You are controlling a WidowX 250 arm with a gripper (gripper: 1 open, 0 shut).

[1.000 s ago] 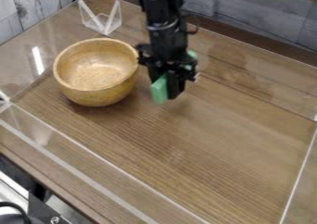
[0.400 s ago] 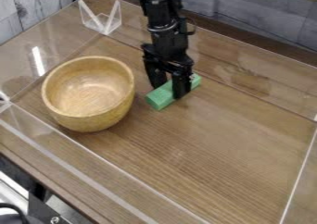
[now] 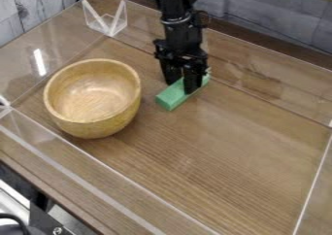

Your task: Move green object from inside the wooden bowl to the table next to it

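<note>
Block [image 3: 174, 95] now lies on table [image 3: 234, 151] under claw [image 3: 189, 81], fingers apart; lifting crooked might drag it toward bowl [image 3: 92, 99].

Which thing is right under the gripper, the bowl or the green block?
The green block, lying flat on the table beneath the gripper; the wooden bowl sits apart.

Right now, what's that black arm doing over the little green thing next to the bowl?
A single black robot arm is working at a brown wooden table. Its fingers point down over one end of a small green block, which lies flat on the table just to the right of a round wooden bowl. The bowl is empty. Whether the fingers are gripping the block or just standing around it can't be told from this view.
</note>
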